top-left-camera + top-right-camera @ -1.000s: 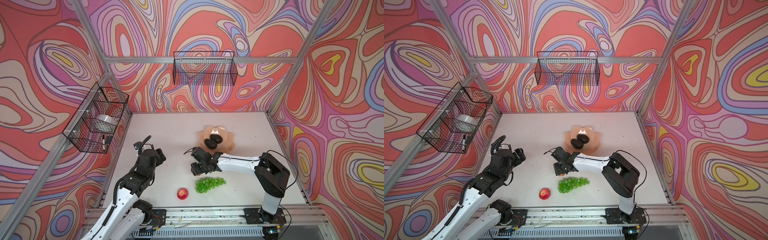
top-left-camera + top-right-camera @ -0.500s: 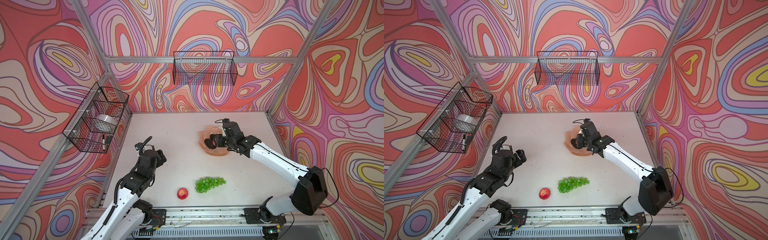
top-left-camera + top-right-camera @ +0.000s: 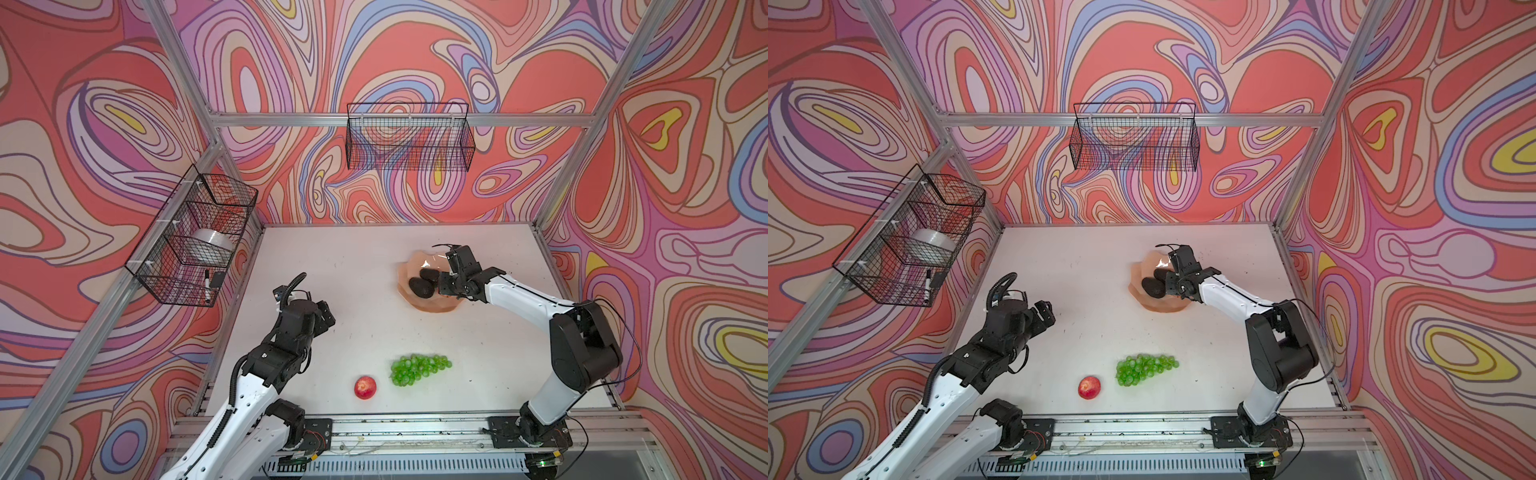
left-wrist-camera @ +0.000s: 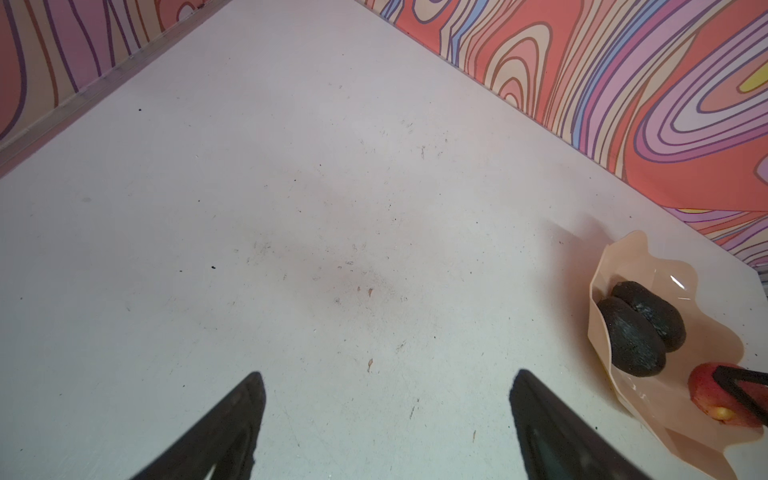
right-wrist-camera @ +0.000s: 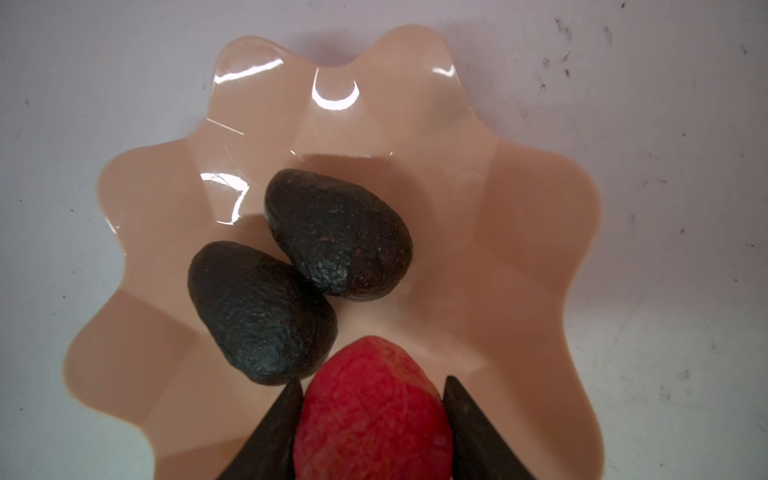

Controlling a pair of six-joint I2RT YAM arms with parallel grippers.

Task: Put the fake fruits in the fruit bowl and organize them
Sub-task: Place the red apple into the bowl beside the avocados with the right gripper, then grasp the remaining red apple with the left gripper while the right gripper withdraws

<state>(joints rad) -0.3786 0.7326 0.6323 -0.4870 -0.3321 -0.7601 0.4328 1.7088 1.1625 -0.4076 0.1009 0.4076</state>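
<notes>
Right gripper (image 5: 374,382) clamped on red apple (image 5: 370,415), held over fruit bowl (image 5: 582,216) at 3 o'clock of avocados (image 3: 420,286) — bare floor judged there. Left gripper (image 4: 386,378) spread, empty. Grapes (image 3: 417,369), second apple (image 3: 365,387) seen at 6 o'clock of bowl.

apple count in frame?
2. One red apple lies on the table beside the green grapes; the second apple is gripped in the right claw over the peach bowl. No others visible.

bright, even light from above; both top views sharp, with wide-angle stretch at the corners. white glare streaks on the glossy wall of the fruit bowl (image 5: 332,124) in my right wrist view. a soft shadow lies beside it on the table (image 4: 291,208). fingers (image 4: 232,424) of my left gripper (image 4: 384,376) blur close to the lens.
</notes>
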